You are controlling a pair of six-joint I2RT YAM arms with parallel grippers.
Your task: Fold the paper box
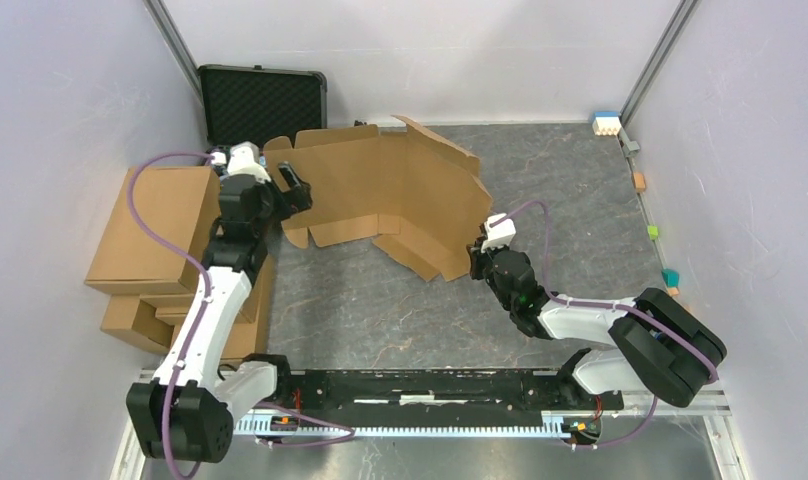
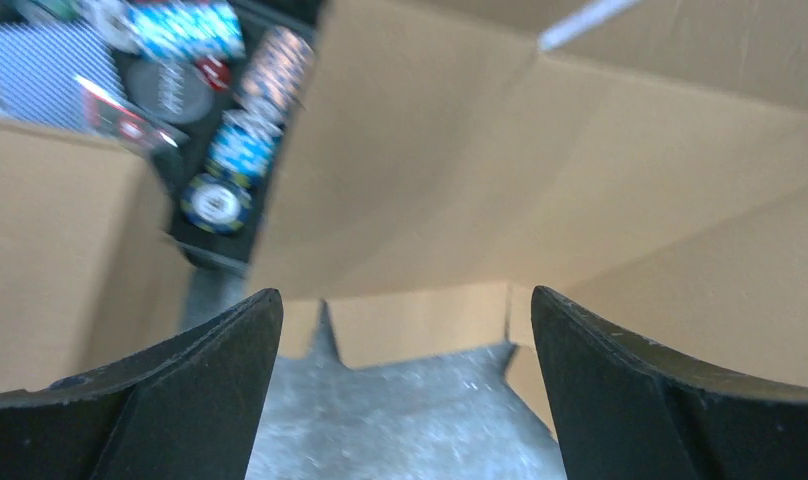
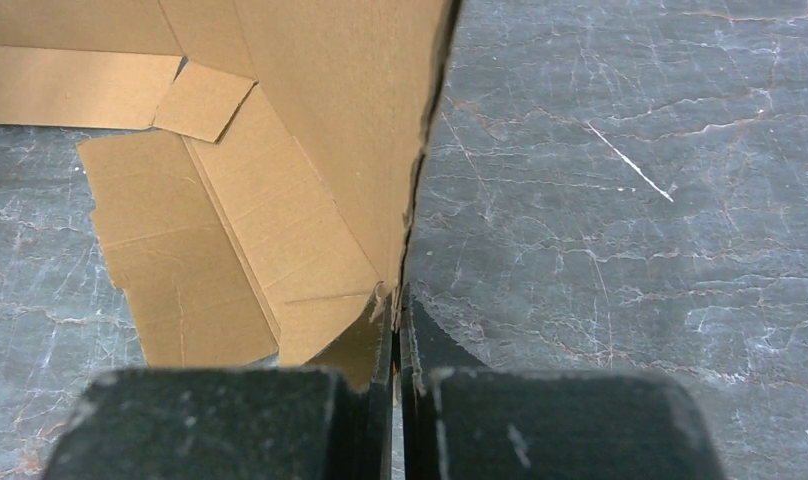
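The paper box (image 1: 390,190) is a brown die-cut cardboard sheet, partly raised off the grey tabletop, with flaps standing at the back. My right gripper (image 1: 475,258) is shut on the sheet's near right edge. In the right wrist view the paper box (image 3: 310,120) rises edge-on from my right gripper (image 3: 398,315). My left gripper (image 1: 296,188) stands open at the sheet's left end with nothing between its fingers. In the left wrist view my left gripper (image 2: 405,320) faces the paper box (image 2: 540,170) a little ahead, over bare tabletop.
A black foam-lined case (image 1: 263,100) stands open at the back left; chips fill the case (image 2: 220,110) in the left wrist view. Ready-made brown cartons (image 1: 155,240) are piled on the left beside my left arm. Small coloured blocks (image 1: 607,122) line the right wall.
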